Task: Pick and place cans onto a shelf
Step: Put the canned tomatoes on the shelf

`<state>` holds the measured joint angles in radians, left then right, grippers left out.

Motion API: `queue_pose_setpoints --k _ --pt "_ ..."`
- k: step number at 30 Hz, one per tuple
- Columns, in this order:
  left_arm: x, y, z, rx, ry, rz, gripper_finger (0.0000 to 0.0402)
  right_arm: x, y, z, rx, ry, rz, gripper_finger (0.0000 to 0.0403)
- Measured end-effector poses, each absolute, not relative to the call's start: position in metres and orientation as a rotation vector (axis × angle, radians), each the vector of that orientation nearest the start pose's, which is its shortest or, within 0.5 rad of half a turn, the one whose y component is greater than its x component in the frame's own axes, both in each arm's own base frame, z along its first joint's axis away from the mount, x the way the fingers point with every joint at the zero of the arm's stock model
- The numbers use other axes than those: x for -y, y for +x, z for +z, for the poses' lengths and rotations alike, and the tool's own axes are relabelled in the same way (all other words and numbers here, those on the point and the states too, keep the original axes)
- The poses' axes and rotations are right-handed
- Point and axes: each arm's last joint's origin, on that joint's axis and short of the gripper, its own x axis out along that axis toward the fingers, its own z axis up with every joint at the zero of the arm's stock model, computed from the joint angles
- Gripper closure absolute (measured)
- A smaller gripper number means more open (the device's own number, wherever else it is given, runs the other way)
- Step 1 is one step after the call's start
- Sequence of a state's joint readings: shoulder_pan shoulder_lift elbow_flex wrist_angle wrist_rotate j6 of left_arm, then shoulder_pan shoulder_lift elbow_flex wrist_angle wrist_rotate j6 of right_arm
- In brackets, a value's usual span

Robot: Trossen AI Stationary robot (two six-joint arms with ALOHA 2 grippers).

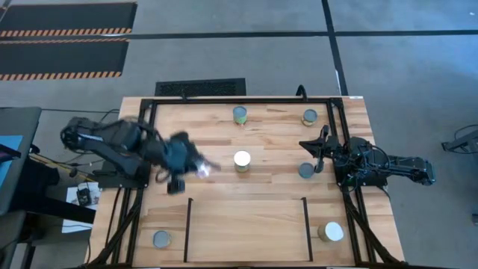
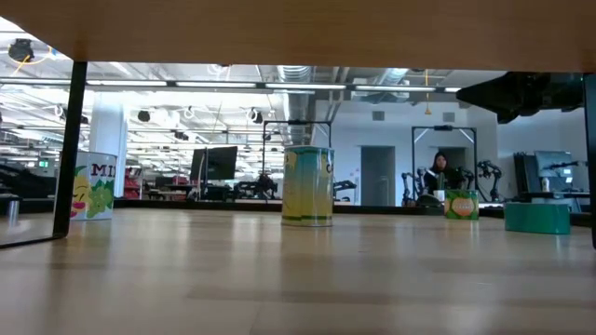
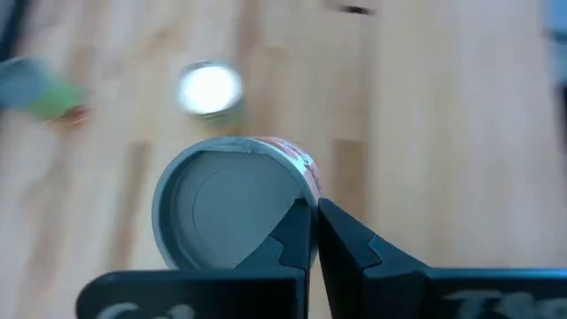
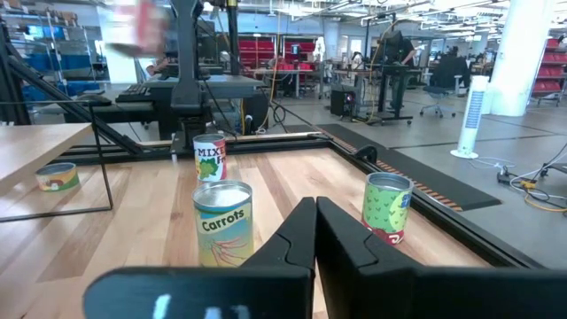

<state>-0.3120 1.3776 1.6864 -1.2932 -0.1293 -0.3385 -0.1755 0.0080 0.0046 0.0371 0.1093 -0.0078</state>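
Note:
My left gripper (image 1: 200, 167) hangs over the table's left middle, shut at the edge of a can (image 3: 226, 208) with a grey lid and a red-marked label. A white-topped can (image 1: 242, 159) stands on its base just to its right. Other cans stand at the far side (image 1: 240, 114) (image 1: 309, 116), at the right (image 1: 306, 170), and at the near corners (image 1: 161, 239) (image 1: 330, 232). The shelf (image 1: 246, 232) is the wood section between two thin black bars at the near edge. My right gripper (image 1: 317, 153) waits shut at the right. My left gripper has the can by its top rim (image 3: 299, 197). One finger (image 3: 288, 239) lies over the lid's edge and the other (image 3: 354, 244) is outside the wall, slanting down from the table's left. The can is tipped, lid toward the wrist camera, and looks lifted off the table.
A black metal frame (image 1: 149, 104) runs around the tabletop. The shelf's two bars (image 1: 187, 228) (image 1: 306, 228) stand up from the wood. Bare wood lies between the white-topped can and the shelf. A person (image 2: 438, 172) is far off in the room behind.

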Motion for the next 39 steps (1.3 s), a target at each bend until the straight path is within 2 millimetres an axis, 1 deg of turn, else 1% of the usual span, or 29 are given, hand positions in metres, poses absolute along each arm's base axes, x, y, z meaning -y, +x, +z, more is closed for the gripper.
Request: queue_pose_setpoints --k 2,4,9,13,15,18,21,26,32,36,39 --pt "0.09 0.239 0.412 -1.001 -0.1 -0.065 0.0401 0.02 0.096 0.168 0.033 -0.009 -0.285 0.0376" --pt "0.11 0.251 0.41 -1.024 -0.119 -0.089 0.0401 0.02 0.096 0.168 0.033 -0.009 -0.285 0.0375" --pt "0.156 0.28 0.395 -1.076 -0.149 -0.085 0.0401 0.02 0.096 0.168 0.033 -0.009 -0.285 0.0374" --pt "0.182 0.294 0.381 -1.134 -0.169 -0.087 0.0401 0.02 0.096 0.168 0.033 -0.009 -0.285 0.0376" --pt "0.193 0.298 0.374 -1.168 -0.187 -0.095 0.0401 0.02 0.096 0.168 0.033 -0.009 -0.285 0.0375" --pt "0.207 0.299 0.365 -1.209 -0.195 -0.118 0.0401 0.02 0.096 0.168 0.033 -0.009 -0.285 0.0374" --pt "0.219 0.296 0.359 -1.242 -0.201 -0.15 0.0401 0.02 0.096 0.168 0.033 -0.009 -0.285 0.0375" --pt "0.233 0.289 0.358 -1.243 -0.206 -0.174 0.0401 0.02 0.096 0.168 0.032 -0.009 -0.285 0.0376" --pt "0.24 0.288 0.36 -1.205 -0.232 -0.181 0.0401 0.02 0.096 0.168 0.033 -0.009 -0.285 0.0374" --pt "0.24 0.287 0.36 -1.199 -0.238 -0.157 0.0401 0.02 0.096 0.168 0.033 -0.009 -0.285 0.0375" --pt "0.242 0.287 0.361 -1.185 -0.245 -0.169 0.0401 0.02 0.096 0.168 0.033 -0.009 -0.285 0.0375"
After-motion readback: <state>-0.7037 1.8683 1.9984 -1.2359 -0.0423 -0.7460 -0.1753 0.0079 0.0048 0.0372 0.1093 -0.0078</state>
